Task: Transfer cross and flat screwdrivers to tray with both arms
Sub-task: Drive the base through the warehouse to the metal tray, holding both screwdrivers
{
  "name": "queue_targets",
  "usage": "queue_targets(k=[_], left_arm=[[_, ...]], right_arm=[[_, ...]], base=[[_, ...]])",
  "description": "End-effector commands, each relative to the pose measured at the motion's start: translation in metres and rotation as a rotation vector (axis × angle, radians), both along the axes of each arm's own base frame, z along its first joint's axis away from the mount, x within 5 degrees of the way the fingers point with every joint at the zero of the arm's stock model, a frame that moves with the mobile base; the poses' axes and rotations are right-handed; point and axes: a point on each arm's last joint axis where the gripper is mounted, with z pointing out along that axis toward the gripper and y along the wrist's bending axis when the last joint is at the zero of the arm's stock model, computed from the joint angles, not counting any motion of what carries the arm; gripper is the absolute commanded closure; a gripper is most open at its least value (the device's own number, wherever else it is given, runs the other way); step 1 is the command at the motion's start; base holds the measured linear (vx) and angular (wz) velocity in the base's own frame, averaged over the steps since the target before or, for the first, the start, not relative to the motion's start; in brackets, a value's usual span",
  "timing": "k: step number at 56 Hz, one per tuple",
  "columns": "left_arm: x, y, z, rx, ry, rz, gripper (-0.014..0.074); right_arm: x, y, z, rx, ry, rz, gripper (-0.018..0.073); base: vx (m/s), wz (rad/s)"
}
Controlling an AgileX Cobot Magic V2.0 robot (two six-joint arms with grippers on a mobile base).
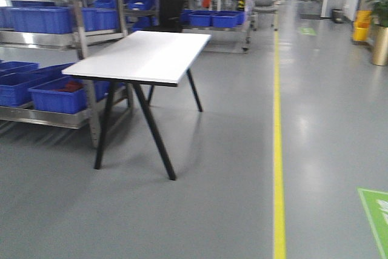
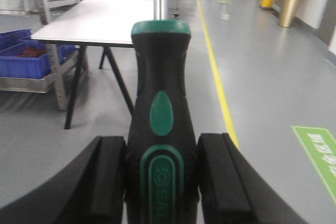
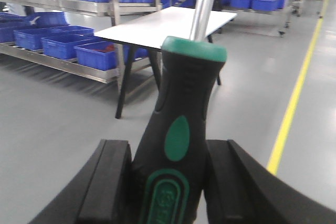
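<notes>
My left gripper [image 2: 161, 182] is shut on the black-and-green handle of one screwdriver [image 2: 160, 108], whose metal shaft points up and forward out of the frame's top. In the right wrist view my right gripper [image 3: 167, 182] is likewise shut on the handle of the other screwdriver [image 3: 181, 119], its shaft leaning up to the right. Which one is cross and which flat cannot be told, since both tips are out of view. The tray is out of view. Neither arm shows in the front-facing view.
A white table [image 1: 145, 56] with black legs stands ahead on the grey floor, its top bare. Metal racks holding blue bins [image 1: 36, 19] run along the left. A yellow floor line [image 1: 278, 150] runs forward on the right, with a green floor mark [image 1: 377, 216] beyond.
</notes>
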Motion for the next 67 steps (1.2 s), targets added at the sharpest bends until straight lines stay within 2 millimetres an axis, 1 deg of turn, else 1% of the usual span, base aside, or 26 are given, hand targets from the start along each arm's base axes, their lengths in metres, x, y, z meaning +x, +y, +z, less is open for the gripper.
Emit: queue_targets(k=[1, 16, 49, 67], left_arm=[[0.0001, -0.0006, 0.0151, -0.029, -0.108, -0.006, 0.0596], [0.0001, -0.0006, 0.0151, -0.029, -0.108, -0.006, 0.0596], [0.0001, -0.0006, 0.0151, -0.029, -0.108, -0.006, 0.0596], [0.0001, -0.0006, 0.0151, -0.029, -0.108, -0.006, 0.0596]], right_arm=[[0.0006, -0.0017, 0.0159, 0.026, -0.108, -0.022, 0.0567], [0.0006, -0.0017, 0.0159, 0.026, -0.109, -0.022, 0.0567], [0.0006, -0.0018, 0.0159, 0.025, -0.109, -0.022, 0.0567], [0.0006, -0.0018, 0.0160, 0.025, -0.110, -0.022, 0.0567]], base=[[0.49, 0.46], [0.49, 0.59], [0.51, 0.76], [0.53, 0.58]])
